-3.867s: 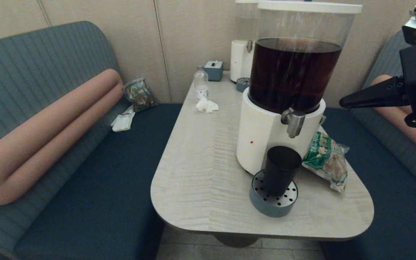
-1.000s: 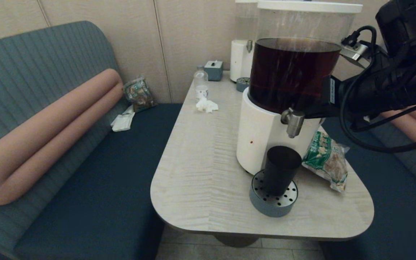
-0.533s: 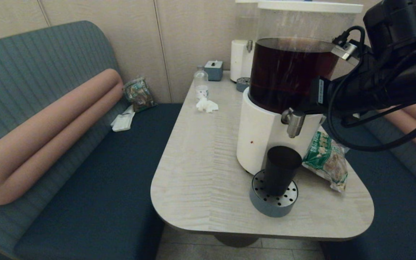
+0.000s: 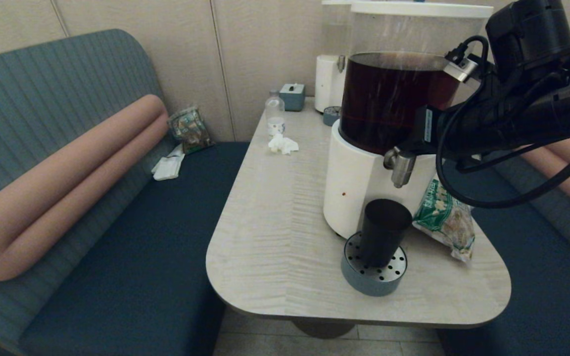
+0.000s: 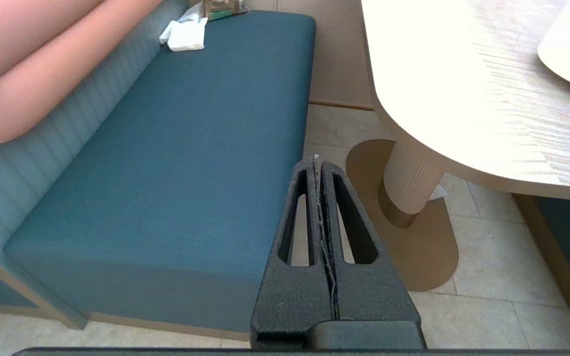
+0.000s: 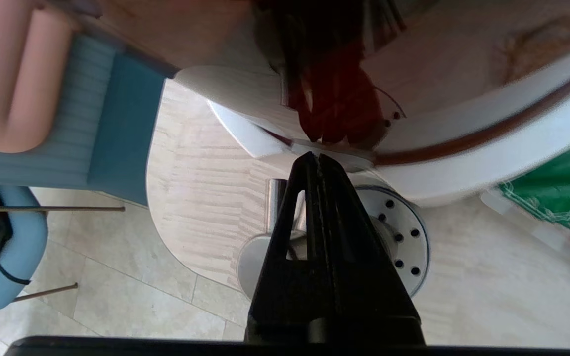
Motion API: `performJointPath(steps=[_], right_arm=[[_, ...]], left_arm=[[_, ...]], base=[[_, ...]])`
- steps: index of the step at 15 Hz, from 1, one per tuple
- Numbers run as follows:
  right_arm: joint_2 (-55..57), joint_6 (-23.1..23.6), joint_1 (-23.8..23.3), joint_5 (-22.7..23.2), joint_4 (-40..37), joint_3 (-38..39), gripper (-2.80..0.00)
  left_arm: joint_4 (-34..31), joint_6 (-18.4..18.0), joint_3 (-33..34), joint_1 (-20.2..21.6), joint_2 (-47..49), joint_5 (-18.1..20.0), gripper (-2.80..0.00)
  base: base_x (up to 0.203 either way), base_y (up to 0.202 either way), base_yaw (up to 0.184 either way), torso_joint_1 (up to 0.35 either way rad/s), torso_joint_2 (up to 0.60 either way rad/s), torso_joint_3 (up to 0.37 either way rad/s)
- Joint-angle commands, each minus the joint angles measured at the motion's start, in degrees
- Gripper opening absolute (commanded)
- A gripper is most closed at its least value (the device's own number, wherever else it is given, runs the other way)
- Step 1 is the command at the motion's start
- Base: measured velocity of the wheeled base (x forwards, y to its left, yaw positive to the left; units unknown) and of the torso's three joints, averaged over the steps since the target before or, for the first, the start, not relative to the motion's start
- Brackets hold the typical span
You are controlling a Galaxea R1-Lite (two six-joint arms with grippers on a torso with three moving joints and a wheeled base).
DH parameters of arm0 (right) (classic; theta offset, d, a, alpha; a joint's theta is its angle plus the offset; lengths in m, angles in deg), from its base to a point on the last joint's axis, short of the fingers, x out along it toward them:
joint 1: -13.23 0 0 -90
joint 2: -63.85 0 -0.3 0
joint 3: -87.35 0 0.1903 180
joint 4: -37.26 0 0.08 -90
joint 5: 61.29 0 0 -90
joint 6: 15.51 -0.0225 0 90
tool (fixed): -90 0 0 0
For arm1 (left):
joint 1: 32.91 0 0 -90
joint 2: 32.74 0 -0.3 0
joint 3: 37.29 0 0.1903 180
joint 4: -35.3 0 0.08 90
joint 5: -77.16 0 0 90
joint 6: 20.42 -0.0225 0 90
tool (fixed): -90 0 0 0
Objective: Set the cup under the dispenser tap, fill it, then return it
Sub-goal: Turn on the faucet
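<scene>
The black cup [image 4: 384, 231] stands upright on the round blue-grey drip tray [image 4: 373, 279], directly below the silver dispenser tap [image 4: 400, 167]. My right gripper [image 4: 407, 147] reaches in from the right, shut and empty, with its tips at the top of the tap. In the right wrist view the shut right gripper [image 6: 317, 158] points at the dispenser's white base, with the tap [image 6: 276, 202] and the perforated tray [image 6: 406, 237] beneath it; the cup is hidden behind the fingers. My left gripper [image 5: 317, 162] is held shut and empty, nearly level, above table height off the table's near left end.
The big dispenser [image 4: 359, 188] with dark drink stands on the pale table [image 4: 275, 237]. A green snack bag [image 4: 446, 220] lies right of the cup. A slimmer white dispenser [image 4: 329, 84], tissue box [image 4: 292, 95] and small bottle [image 4: 275, 116] stand at the back. Benches flank the table.
My right arm has swung in from the right and moved left, bringing its shut fingers up to the tap. The cup has stayed on the drip tray.
</scene>
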Motion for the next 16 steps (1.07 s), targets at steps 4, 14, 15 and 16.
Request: performJointPath(steps=[4,14,15,16], right_arm=[[0.5,-0.5,0.0,0.8,0.8,0.1,-2.8],[1.7,-0.6,-0.5,4.8,3.3,0.9,-2.8],[1.9,-0.5,-0.5,4.8,3.3,0.9,-2.8],[1.9,-0.5,-0.5,4.8,3.3,0.9,-2.8]], left_arm=[[0.0,0.1,0.0,0.0,0.1,0.0,-2.8],[0.0,0.1,0.0,0.0,0.1,0.0,-2.8],[0.0,0.0,0.0,0.0,0.1,0.0,-2.8],[0.0,0.0,0.0,0.0,0.1,0.0,-2.8]], base=[[0.0,0.0,0.0,0.0,0.0,0.0],[0.0,0.0,0.0,0.0,0.0,0.0],[0.0,0.0,0.0,0.0,0.0,0.0],[0.0,0.0,0.0,0.0,0.0,0.0]])
